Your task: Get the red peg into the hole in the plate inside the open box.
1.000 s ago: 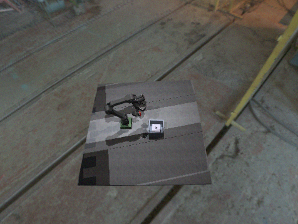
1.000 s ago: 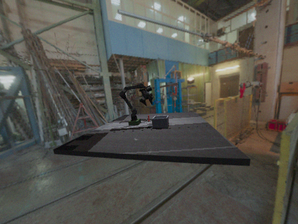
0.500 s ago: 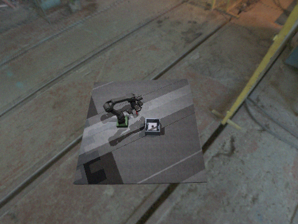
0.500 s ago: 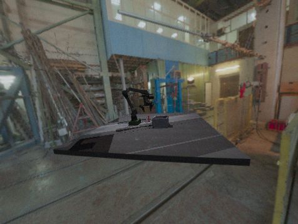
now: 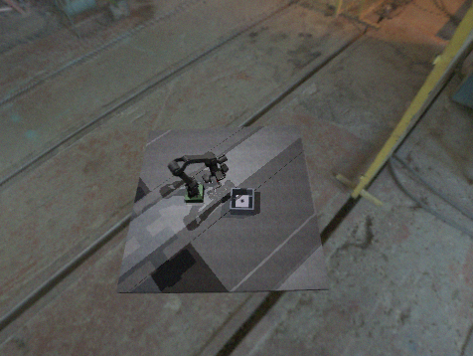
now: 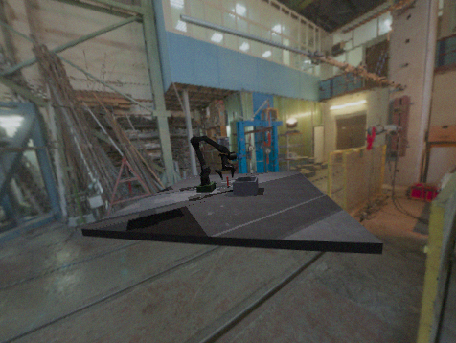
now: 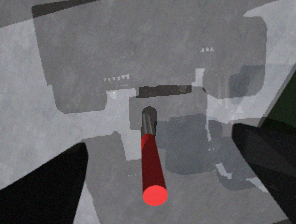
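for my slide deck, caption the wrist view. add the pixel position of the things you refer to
Open gripper point(image 7: 161, 140) above the upright red peg point(image 7: 154, 167), a dark finger on either side
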